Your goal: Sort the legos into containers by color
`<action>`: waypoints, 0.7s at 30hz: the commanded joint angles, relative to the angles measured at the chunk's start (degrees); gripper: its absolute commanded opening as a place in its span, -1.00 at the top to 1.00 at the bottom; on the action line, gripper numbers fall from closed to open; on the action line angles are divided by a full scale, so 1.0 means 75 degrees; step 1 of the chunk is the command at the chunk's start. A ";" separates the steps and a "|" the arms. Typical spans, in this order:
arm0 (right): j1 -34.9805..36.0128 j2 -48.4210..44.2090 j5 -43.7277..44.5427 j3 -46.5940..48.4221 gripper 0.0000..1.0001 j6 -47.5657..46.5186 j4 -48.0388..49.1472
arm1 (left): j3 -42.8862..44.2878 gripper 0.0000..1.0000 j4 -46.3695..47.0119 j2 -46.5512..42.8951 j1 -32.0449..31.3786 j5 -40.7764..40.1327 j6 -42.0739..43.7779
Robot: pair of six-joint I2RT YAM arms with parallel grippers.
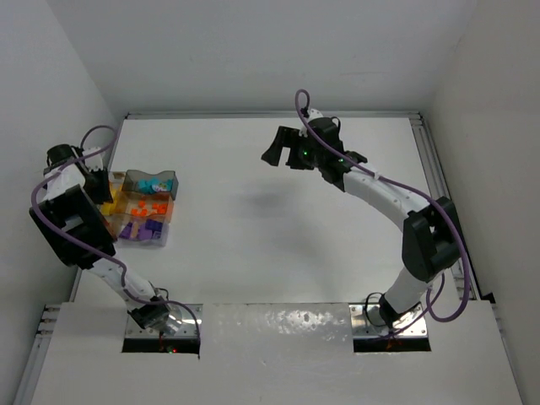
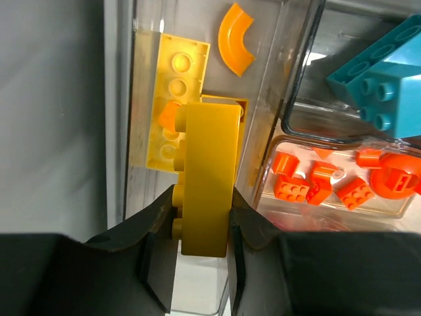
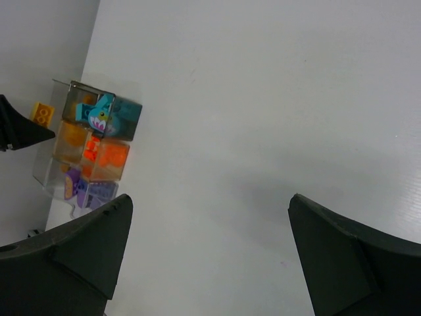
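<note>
Left gripper: clamped on long yellow plastic brick.
Brick axis: laid 12 to 6, studs turned toward 9.
Right gripper: held apart.

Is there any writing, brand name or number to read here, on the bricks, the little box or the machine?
None: no word, number or logo can be read in any view.
The yellow brick gripped by the left tool is plain.
The teal piece bears what looks like a printed shark face, a picture and no text.
The clear tray shows no label.
</note>
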 commanded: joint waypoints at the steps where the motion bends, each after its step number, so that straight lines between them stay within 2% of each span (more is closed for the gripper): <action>1: -0.0007 -0.0056 0.0019 0.0374 -0.98 -0.0327 -0.0296 | 0.0298 0.68 0.0208 0.0074 -0.0008 0.0064 0.0151; 2: -0.0007 -0.0103 0.0020 0.0375 -0.98 -0.0385 -0.0322 | 0.0415 0.60 0.0067 0.0144 -0.0008 0.0216 0.0292; 3: 0.0004 -0.0126 0.0054 0.0363 -0.98 -0.0409 -0.0369 | 0.0486 0.33 -0.0097 0.0191 -0.0020 0.0449 0.0409; 5: -0.0007 -0.0173 0.0078 0.0375 -0.98 -0.0502 -0.0381 | 0.0580 0.05 -0.0332 0.0262 -0.0090 0.0533 0.0586; 6: 0.0004 -0.0185 0.0113 0.0386 -0.98 -0.0515 -0.0381 | 0.0580 -0.21 -0.0344 0.0239 -0.0090 0.0592 0.0621; 8: 0.0004 -0.0197 0.0113 0.0433 -0.98 -0.0538 -0.0392 | 0.0615 -0.39 -0.0333 0.0157 -0.0079 0.0650 0.0656; 9: -0.0007 -0.0185 0.0125 0.0491 -0.98 -0.0538 -0.0416 | 0.0662 -0.54 -0.0333 0.0075 -0.0102 0.0651 0.0633; 16: -0.0007 -0.0279 0.0183 0.0667 -0.98 -0.0865 -0.0638 | 0.1644 -0.54 -0.0777 -0.0288 -0.0277 0.0885 0.0644; 21: -0.0287 -0.0302 0.0686 0.1100 -0.98 -0.1300 -0.1829 | 0.2314 -0.55 -0.1210 -0.0662 -0.0710 0.0956 0.0762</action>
